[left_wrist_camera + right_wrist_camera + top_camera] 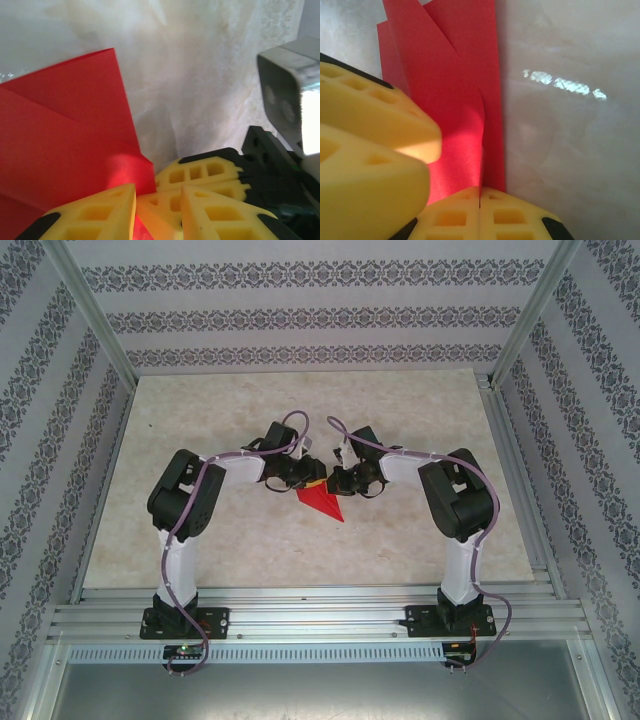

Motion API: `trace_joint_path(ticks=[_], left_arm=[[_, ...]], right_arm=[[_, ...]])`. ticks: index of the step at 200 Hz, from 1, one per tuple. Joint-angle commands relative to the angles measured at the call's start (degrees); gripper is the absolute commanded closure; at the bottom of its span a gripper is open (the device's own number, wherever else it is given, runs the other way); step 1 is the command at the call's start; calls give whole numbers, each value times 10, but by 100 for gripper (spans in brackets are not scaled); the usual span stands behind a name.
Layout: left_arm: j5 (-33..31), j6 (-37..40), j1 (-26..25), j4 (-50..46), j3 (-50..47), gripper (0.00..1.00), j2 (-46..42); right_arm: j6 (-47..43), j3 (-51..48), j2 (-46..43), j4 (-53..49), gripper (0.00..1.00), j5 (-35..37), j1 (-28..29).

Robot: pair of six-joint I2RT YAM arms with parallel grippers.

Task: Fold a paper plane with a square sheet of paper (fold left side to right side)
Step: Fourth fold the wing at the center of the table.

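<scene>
red paper plane (325, 504), just one, between two grippers: right gripper (480, 202) clamped on it, left gripper (312, 483) unclear.

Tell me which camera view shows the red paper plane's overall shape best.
The top external view. It shows the paper plane nearly whole, as a red wedge with its tip pointing toward the near edge. The left wrist view gives a close-up of overlapping red layers. The right wrist view gives a close-up of a narrow folded strip.
</scene>
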Motion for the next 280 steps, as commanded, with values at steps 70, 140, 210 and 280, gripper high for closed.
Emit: trace_joint_path(ticks=[70, 140, 210, 280], left_arm=[[-35, 36, -6, -36, 10, 69, 18], [-72, 60, -6, -60, -12, 69, 27], [-74, 55, -6, -42, -32, 70, 35], [-74, 56, -6, -44, -30, 70, 36]], right_arm=[[-18, -4, 39, -41, 94, 55, 12], [-9, 5, -15, -42, 82, 44, 6], [9, -53, -150, -58, 74, 41, -1], [64, -116, -144, 24, 82, -12, 33]])
